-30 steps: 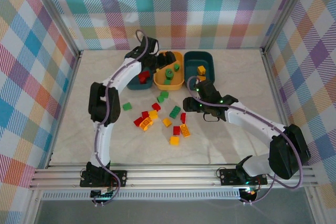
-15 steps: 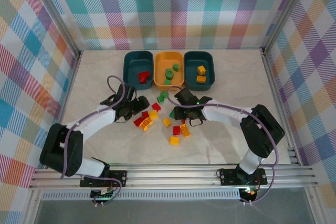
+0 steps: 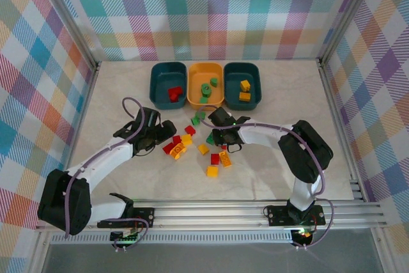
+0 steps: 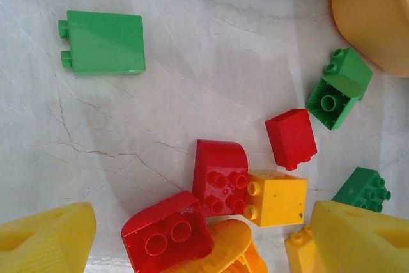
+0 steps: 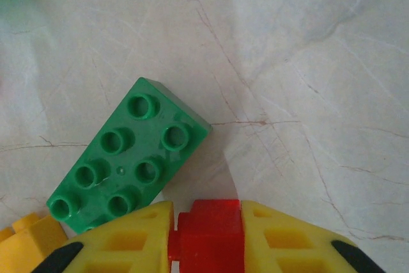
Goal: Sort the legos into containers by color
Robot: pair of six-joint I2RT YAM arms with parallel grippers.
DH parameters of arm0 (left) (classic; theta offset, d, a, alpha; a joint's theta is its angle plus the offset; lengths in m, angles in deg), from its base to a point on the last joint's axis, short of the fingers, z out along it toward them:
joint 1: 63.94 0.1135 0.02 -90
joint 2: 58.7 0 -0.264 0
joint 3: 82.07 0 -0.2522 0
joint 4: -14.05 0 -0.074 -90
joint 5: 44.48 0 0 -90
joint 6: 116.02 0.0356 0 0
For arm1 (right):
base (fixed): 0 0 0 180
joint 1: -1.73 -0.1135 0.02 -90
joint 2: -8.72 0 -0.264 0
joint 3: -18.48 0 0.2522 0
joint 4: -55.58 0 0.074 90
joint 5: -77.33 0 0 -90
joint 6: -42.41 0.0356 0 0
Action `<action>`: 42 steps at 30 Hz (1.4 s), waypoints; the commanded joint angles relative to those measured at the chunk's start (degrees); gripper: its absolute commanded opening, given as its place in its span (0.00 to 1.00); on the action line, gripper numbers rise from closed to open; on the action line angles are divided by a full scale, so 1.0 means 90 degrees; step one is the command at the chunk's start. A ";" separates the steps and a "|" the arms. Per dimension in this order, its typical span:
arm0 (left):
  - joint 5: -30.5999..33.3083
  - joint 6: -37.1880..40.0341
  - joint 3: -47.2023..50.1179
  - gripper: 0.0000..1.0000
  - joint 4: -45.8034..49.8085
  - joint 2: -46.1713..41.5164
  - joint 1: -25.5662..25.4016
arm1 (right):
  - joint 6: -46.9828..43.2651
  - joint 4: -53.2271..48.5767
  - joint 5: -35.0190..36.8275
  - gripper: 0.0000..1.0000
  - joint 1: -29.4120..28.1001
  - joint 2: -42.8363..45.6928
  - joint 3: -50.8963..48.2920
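Pinching a red lego point(image 5: 209, 231) between its yellow fingers point(image 5: 128, 238), the right tool point(image 5: 208, 222) is clenched on it close over the surface point(image 5: 307, 62). The fingers hide the brick's long axis. Just beside it lies a green lego point(image 5: 128, 158), studs up in two rows, with its long axis running diagonally from lower left to upper right. The left tool point(image 4: 203, 217) is spread wide and grips nothing. Its camera shows three red, three green and several yellow bricks point(image 4: 276, 197). Beyond stand three containers: a left teal bin point(image 3: 155, 87) with two reds, a yellow-orange bin point(image 3: 193, 94) with three greens, and a right teal bin point(image 3: 255, 87) with two yellow-orange bricks.
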 commanded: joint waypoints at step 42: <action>-0.0516 -0.0413 0.1118 0.99 0.0227 -0.1917 0.0831 | -0.2298 -0.0231 -0.0652 0.62 -0.0007 -0.1918 0.6114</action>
